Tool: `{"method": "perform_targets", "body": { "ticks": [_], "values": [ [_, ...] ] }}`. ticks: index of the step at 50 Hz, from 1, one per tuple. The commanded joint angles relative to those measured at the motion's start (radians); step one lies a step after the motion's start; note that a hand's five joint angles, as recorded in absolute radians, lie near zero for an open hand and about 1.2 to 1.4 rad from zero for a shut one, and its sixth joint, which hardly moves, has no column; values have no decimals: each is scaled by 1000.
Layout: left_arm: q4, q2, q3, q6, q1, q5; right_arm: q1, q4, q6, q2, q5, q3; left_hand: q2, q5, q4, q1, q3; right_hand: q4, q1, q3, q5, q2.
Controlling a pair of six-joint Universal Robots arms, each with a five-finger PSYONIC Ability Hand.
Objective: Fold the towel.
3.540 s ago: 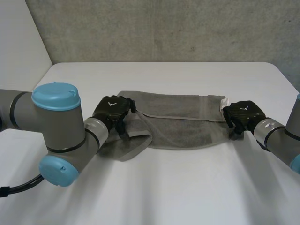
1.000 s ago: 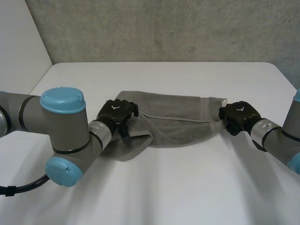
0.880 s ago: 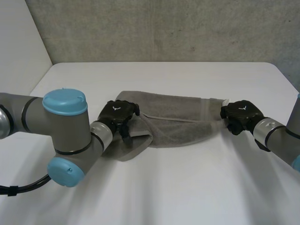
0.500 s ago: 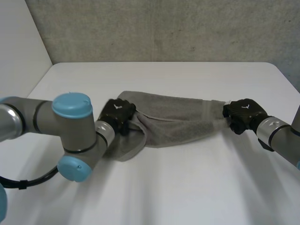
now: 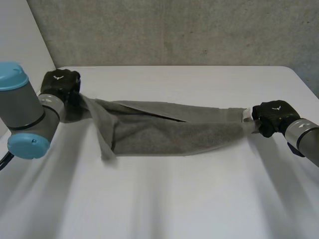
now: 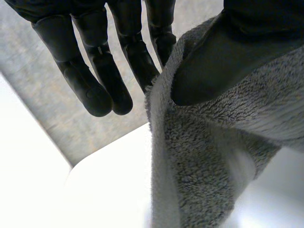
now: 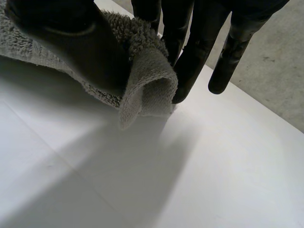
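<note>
The towel [image 5: 169, 132] runs across the table [image 5: 174, 199] between two hands set well apart, one end caught between the thumb and fingers of the left hand [image 5: 61, 82], the other between the thumb and fingers of the right hand [image 5: 271, 115]. Just inward of the left hand's fingers a flap of the towel hangs toward the table. Under the right hand's fingertips the towel's end curls over itself, close above the table.

Bright diffuse light is glaring off the white table [image 6: 109, 190] while the towel [image 7: 147, 80] is casting a soft shadow below.
</note>
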Motion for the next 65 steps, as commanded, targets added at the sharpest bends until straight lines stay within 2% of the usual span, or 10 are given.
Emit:
{"method": "perform_targets", "body": {
  "ticks": [1,2,4,11,18,23,34,39,47,65],
  "values": [
    [47,-94,51,108,84,2,12,17,0,4,-9,4,-456,-627,-475,-419,-503,900,69,93,62,83],
    [47,-94,51,109,84,2,12,17,0,5,-9,4,-459,-630,-477,-421,-506,900,69,93,62,83],
    [48,-100,46,130,85,13,11,17,0,8,-12,7,-1041,-1211,-1059,-1003,-1087,900,69,93,62,83],
    [38,-77,29,135,70,13,6,17,0,9,-12,10,-1222,-1393,-1240,-1184,-1269,900,69,93,62,83],
    [31,33,-60,132,62,31,4,17,0,9,-14,12,-1219,-1390,-1238,-1182,-1266,900,69,93,62,83],
    [33,159,-195,136,61,127,4,17,0,11,-14,12,-1199,-1369,-1217,-1161,-1245,900,69,93,62,83],
    [47,452,-549,178,98,479,4,17,0,11,-17,13,-1184,-1355,-1202,-1147,-1231,900,69,93,62,83],
    [45,484,-682,341,136,634,6,17,0,12,-20,15,-1152,-1322,-1170,-1114,-1199,900,69,93,62,83],
    [45,463,-733,535,140,668,9,17,0,12,-20,18,-1084,-1255,-1103,-1047,-1131,900,69,93,62,83],
    [76,296,-667,578,125,631,10,17,-2,12,-26,24,-829,-1000,-847,-791,-876,900,69,93,62,83]
  ]
}}
